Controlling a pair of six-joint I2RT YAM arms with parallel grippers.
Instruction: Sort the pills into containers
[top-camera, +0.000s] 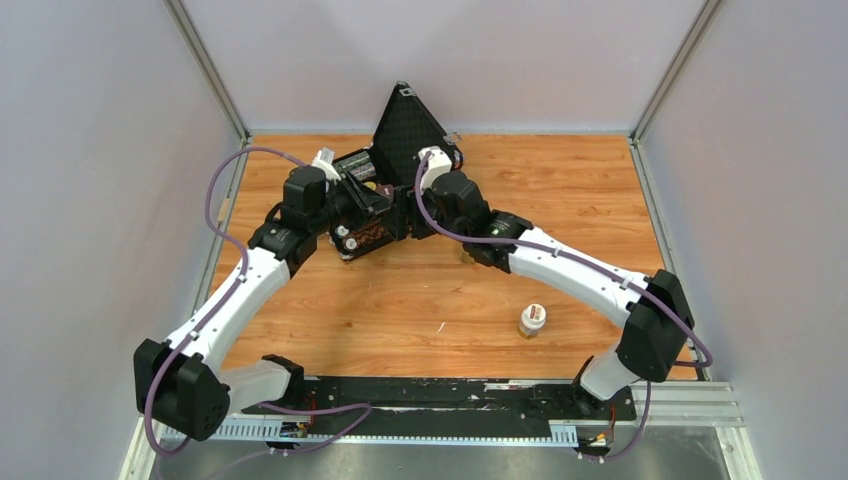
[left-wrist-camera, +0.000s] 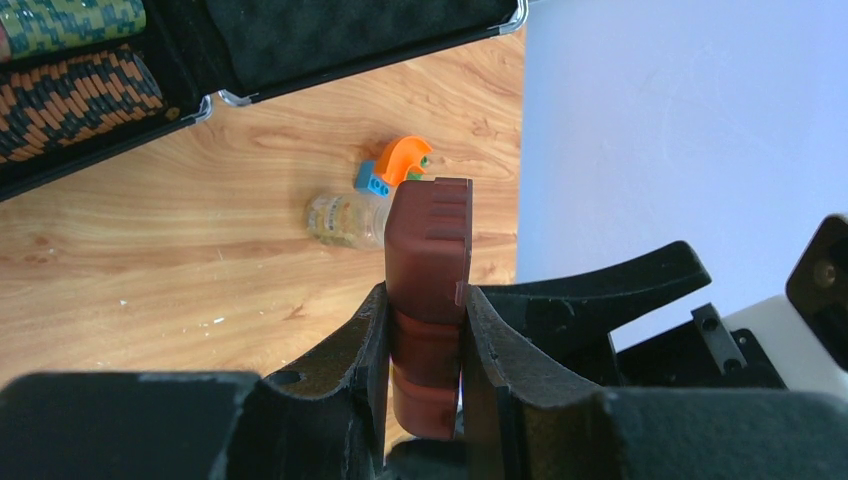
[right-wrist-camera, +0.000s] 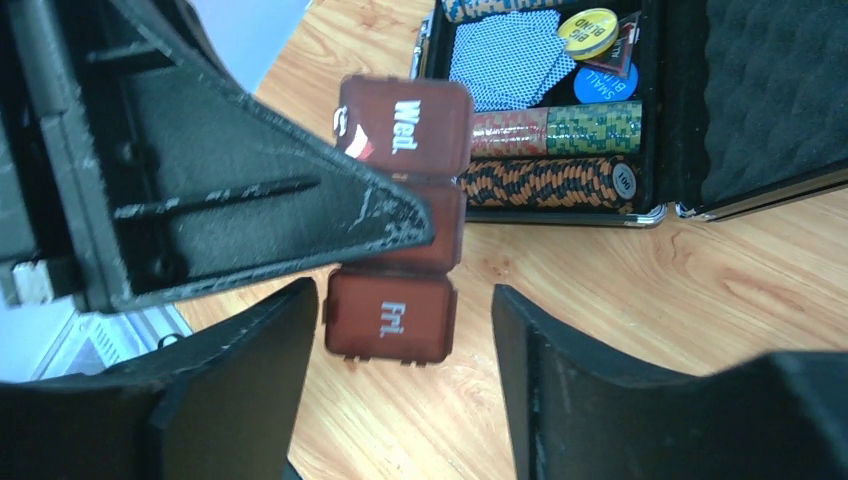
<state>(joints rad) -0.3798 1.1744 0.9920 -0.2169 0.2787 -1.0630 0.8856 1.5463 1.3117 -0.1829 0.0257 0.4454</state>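
Bench (top-camera: 560, 200): wood-grain surface, grey walls on three sides.

Far centre: large black hard case (top-camera: 410, 125), open, with its textured lid standing up. The right wrist view shows the foam lining, rolls of striped poker chips (right-wrist-camera: 545, 180) and a deck of blue-patterned playing cards (right-wrist-camera: 510, 55) inside.

Near right: small clear bottle with a white cap (top-camera: 532, 320), upright and well apart from both arms.

The left wrist view shows another small clear bottle (left-wrist-camera: 345, 218) on the wood, with an orange curved plastic piece (left-wrist-camera: 400, 158) touching it on the far side. I cannot tell what that piece is.

Dark brown plastic strip of three joined lidded compartments (left-wrist-camera: 430, 230): held off the bench just in front of the open case, all lids closed.

Left tool (left-wrist-camera: 425, 295): clamped on the strip's middle compartment, one finger on each side.

In the right wrist view, one black finger of the left tool crosses the middle compartment and hides its label. The "Wed." lid shows on the far side of that finger, "Fri." on the near side.

Right tool (right-wrist-camera: 405, 295): fingers apart, with the "Fri." end between them. There is a clear gap on one side, and the other finger sits just beside the strip. No firm contact is visible.
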